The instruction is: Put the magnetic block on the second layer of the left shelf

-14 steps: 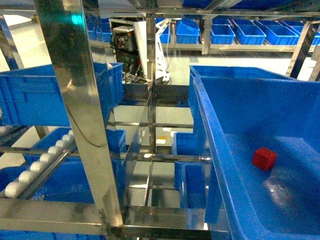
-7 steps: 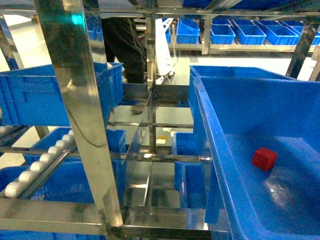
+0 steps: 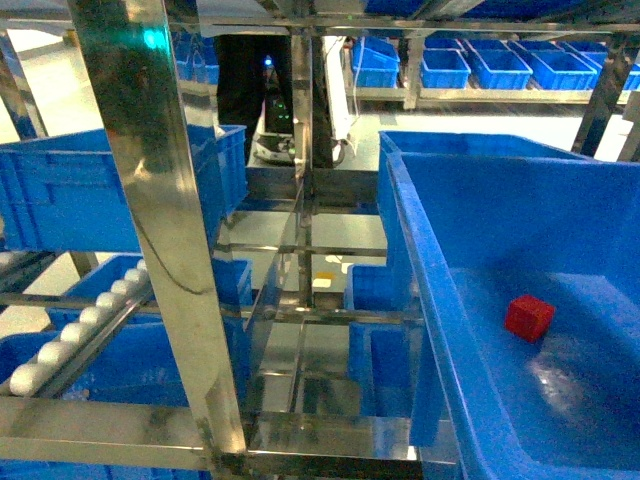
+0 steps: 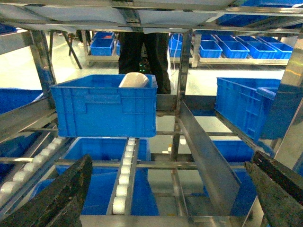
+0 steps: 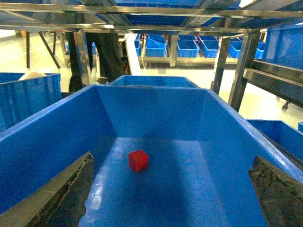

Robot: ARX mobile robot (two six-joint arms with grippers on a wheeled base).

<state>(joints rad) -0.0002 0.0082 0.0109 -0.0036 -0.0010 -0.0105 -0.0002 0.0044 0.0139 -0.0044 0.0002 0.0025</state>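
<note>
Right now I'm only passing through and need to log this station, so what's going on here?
Nothing is being held. The small red magnetic block lies loose on the floor of a big deep blue plastic crate on the right of the stainless-steel rack. The right gripper is open, aimed into that crate with the block ahead between its fingers. The left gripper is open too, facing another blue crate on the white roller rails to the left.

1 red cube (image 3: 528, 318); 2 white roller rails (image 4: 124, 176).
</note>
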